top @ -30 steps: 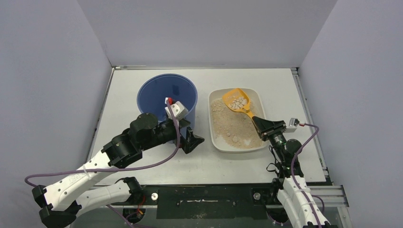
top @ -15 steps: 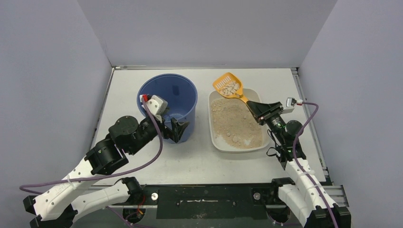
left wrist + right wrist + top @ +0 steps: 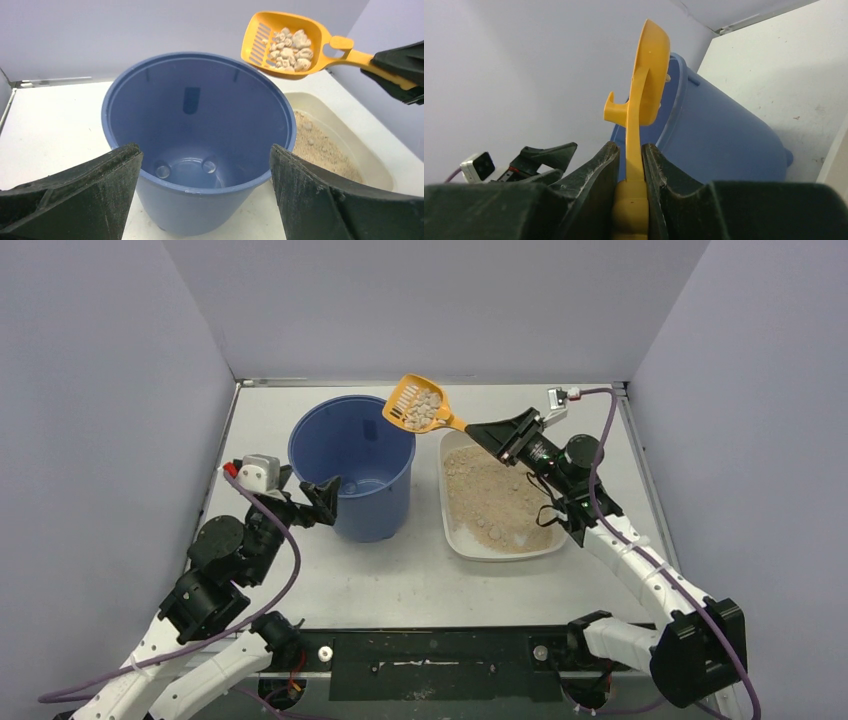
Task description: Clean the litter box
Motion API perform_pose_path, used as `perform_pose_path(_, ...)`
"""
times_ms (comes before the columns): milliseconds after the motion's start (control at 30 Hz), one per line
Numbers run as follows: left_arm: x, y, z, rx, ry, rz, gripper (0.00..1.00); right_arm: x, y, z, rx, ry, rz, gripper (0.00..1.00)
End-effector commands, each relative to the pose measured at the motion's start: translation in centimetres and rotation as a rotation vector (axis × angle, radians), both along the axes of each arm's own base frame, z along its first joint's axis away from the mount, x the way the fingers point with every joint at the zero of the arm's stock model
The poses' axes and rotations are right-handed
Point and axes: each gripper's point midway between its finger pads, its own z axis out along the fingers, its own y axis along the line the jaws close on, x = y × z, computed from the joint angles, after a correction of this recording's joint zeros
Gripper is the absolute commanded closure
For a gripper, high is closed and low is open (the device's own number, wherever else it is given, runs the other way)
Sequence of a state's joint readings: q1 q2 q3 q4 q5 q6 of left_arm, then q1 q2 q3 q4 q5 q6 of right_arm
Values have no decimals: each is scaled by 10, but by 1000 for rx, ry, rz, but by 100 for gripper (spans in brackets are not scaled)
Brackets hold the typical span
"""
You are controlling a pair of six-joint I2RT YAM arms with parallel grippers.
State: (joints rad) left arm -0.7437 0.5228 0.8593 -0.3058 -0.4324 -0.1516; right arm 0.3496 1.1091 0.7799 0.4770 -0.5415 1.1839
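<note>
The cream litter box (image 3: 452, 540) holds tan sand and lies right of the blue bucket (image 3: 352, 465). My right gripper (image 3: 492, 436) is shut on the handle of the orange scoop (image 3: 418, 407). The scoop is raised, carries pale clumps, and hangs over the bucket's far right rim. In the right wrist view the handle is pinched between both fingers of the right gripper (image 3: 630, 155), and the scoop (image 3: 651, 75) shows edge-on. My left gripper (image 3: 312, 502) stands open by the bucket's near left side, holding nothing. Its wrist view looks into the bucket (image 3: 195, 125), with the scoop (image 3: 287, 42) and litter box (image 3: 367, 160) beyond.
The grey side walls and back wall close in the white table (image 3: 300, 580). A raised rail (image 3: 628, 410) runs along the table's right edge. The bucket's inside shows only its bare bottom.
My right arm lifted the loaded scoop out of the litter box and carried it up and left to the bucket's rim. My left arm drew back from the bucket's front to its left side.
</note>
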Motion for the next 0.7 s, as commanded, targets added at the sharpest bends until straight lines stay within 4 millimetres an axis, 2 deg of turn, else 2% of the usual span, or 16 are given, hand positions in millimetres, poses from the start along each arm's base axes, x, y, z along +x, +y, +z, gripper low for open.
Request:
perform_pose_path(0,-1,16,24,-93,-75,68,3,-6,16,40,-85,-205,74,100)
perform_pose_path(500,2,20,22,-102,-71,88,3,4,49,47,-483,-449,165,100)
perform_pose_path(567,2,19,22,-101,-70,84,3,3,56,52,-534,-505,153,100)
perform_pose_path(667,2,19,22,-100,-69,83,3,-1,63,50,-608,-552,160,100)
